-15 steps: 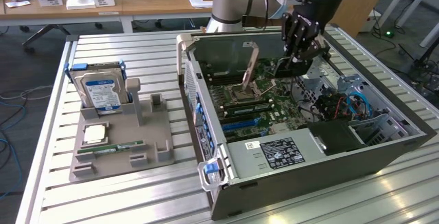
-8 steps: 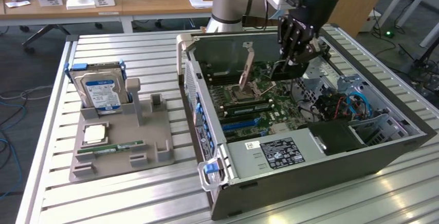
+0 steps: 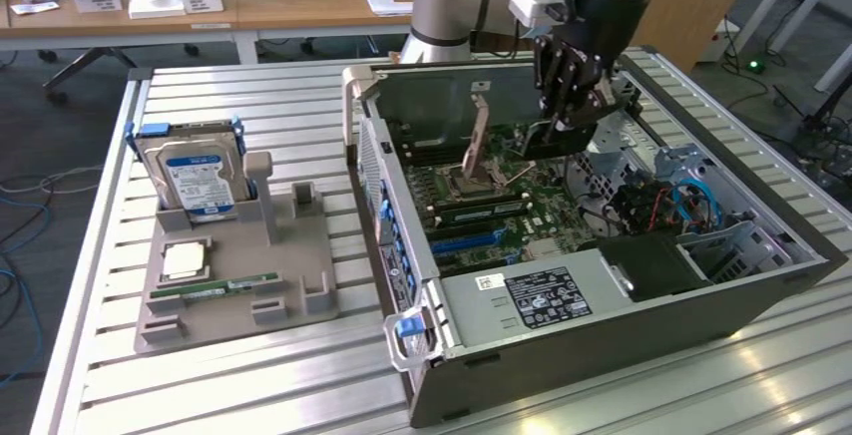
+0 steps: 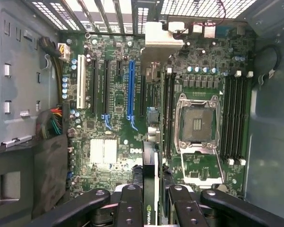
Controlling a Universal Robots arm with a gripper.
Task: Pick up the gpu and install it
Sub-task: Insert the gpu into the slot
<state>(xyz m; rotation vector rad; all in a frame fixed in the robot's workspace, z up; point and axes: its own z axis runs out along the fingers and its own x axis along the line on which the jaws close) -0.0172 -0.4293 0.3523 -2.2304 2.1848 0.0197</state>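
Note:
My gripper (image 3: 570,116) hangs over the open computer case (image 3: 440,345), shut on the gpu (image 3: 557,142), a thin black card that hangs down from the fingers above the motherboard (image 3: 500,201). In the wrist view the gpu (image 4: 150,189) shows edge-on between the two black fingers (image 4: 129,208). It stands clear above the board, near the blue expansion slot (image 4: 130,90) and the black slots beside it. The CPU socket (image 4: 197,124) lies open to one side.
On the exterior view's left, a grey fixture (image 3: 299,285) holds a silver hard drive (image 3: 198,176), a CPU chip (image 3: 184,260) and a green memory stick (image 3: 213,288). Cables (image 3: 692,206) and the metal drive bays (image 3: 652,265) fill the case's right side. A wooden desk (image 3: 333,1) stands behind.

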